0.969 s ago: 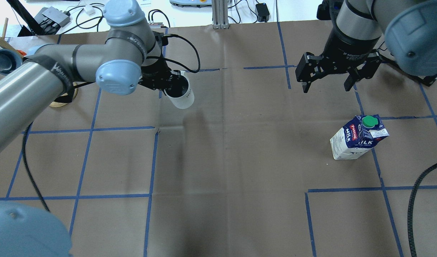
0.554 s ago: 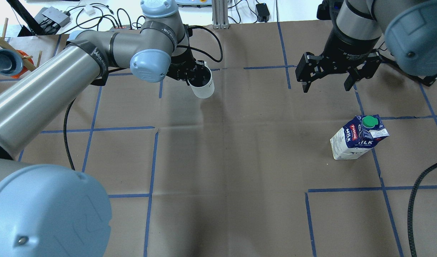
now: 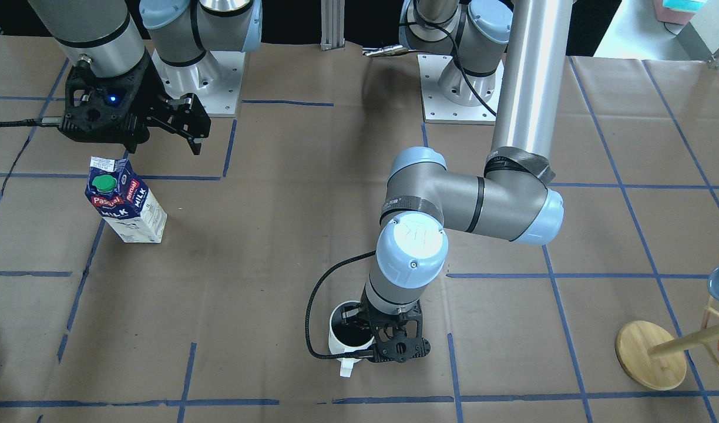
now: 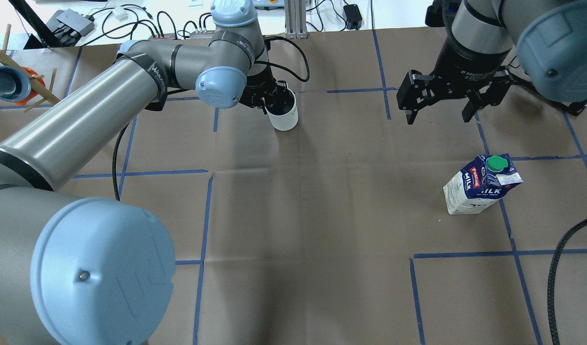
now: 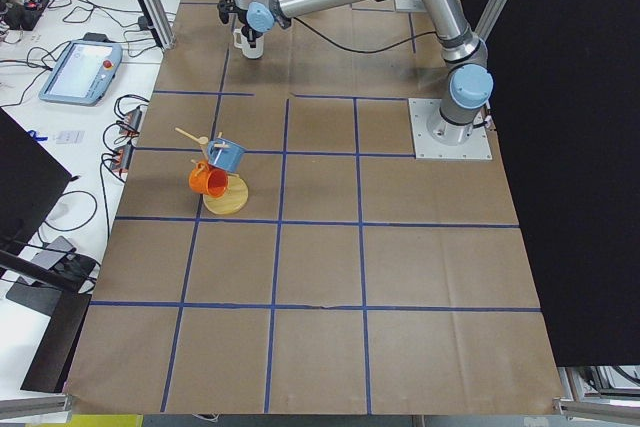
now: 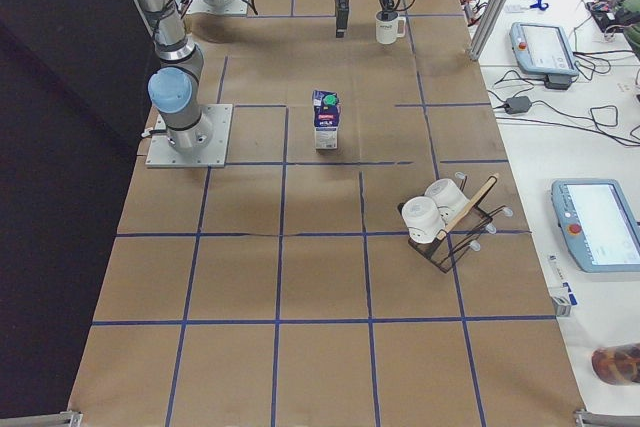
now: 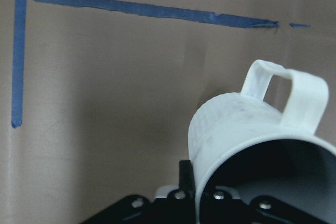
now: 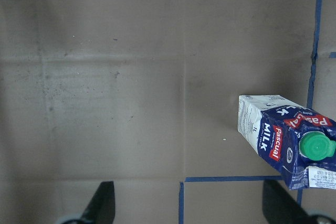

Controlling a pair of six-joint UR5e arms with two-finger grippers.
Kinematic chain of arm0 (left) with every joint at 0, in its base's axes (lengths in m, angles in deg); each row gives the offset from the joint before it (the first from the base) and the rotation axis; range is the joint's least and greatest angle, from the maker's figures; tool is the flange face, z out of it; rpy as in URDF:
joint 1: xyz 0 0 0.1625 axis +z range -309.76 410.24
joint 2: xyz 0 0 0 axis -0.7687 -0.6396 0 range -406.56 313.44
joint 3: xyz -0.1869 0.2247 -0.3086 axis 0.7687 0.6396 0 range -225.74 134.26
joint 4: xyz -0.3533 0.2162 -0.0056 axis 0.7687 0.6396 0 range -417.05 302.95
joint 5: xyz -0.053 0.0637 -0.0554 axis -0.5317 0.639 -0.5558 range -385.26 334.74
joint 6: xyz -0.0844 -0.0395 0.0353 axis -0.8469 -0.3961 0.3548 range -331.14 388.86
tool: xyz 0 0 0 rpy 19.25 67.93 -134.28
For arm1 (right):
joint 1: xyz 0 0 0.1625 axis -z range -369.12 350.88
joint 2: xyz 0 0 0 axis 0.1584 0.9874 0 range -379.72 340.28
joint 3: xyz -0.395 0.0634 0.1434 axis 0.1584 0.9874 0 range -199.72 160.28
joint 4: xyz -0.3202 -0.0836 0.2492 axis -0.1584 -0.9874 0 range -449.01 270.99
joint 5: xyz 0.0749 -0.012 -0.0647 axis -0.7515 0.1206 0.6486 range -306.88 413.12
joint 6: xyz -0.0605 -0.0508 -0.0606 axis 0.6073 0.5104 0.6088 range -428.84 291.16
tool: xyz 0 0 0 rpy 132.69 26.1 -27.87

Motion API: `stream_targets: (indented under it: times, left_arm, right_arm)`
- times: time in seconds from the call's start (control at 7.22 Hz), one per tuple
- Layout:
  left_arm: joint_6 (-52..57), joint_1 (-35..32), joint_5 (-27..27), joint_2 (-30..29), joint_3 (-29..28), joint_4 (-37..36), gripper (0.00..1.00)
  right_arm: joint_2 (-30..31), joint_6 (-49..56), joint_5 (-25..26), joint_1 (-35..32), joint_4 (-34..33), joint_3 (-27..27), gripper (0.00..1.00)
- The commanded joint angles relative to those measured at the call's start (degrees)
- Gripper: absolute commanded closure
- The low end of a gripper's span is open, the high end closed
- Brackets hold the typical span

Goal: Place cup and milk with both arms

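The white cup (image 4: 285,115) is held by my left gripper (image 4: 270,99), shut on its rim, low over the far middle of the table. The front-facing view shows the cup (image 3: 349,335) upright with its handle towards the operators' side, beside the gripper (image 3: 389,339). In the left wrist view the cup (image 7: 247,140) fills the lower right. I cannot tell whether it touches the paper. The milk (image 4: 480,188) stands upright at the right. My right gripper (image 4: 439,118) hangs open and empty above and beyond it. The right wrist view shows the milk (image 8: 283,137) off to the right.
A wooden mug tree (image 3: 653,353) with a blue mug (image 4: 5,82) and an orange one stands at the far left of the table. A rack with white cups (image 6: 440,212) shows in the right side view. Blue tape lines (image 4: 205,215) grid the brown paper.
My left arm has carried the cup to the right along the far side of the table. The right arm and the milk have not moved.
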Motion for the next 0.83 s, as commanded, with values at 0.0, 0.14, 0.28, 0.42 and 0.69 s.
stream_targets:
  times: [0.0,0.14,0.28,0.42,0.69]
  left_arm:
    - [-0.12,-0.31,1.14,-0.21,-0.01,0.79,0.99]
    - [-0.12,-0.31,1.41,-0.30,-0.01,1.05,0.99]
    - [-0.12,-0.31,1.41,-0.30,-0.01,1.23,0.99]
    - [-0.12,-0.31,1.50,-0.30,-0.01,1.41,0.96]
    - [-0.12,-0.31,1.41,-0.56,-0.01,1.41,0.92]
  right_arm:
    - [0.00,0.00,0.00,0.02,0.00,-0.06,0.00]
    - [0.00,0.00,0.00,0.02,0.00,-0.06,0.00]
    - [0.00,0.00,0.00,0.02,0.00,-0.06,0.00]
    - [0.00,0.00,0.00,-0.07,0.09,-0.15,0.00]
    - [0.00,0.00,-0.09,-0.07,0.00,-0.06,0.00]
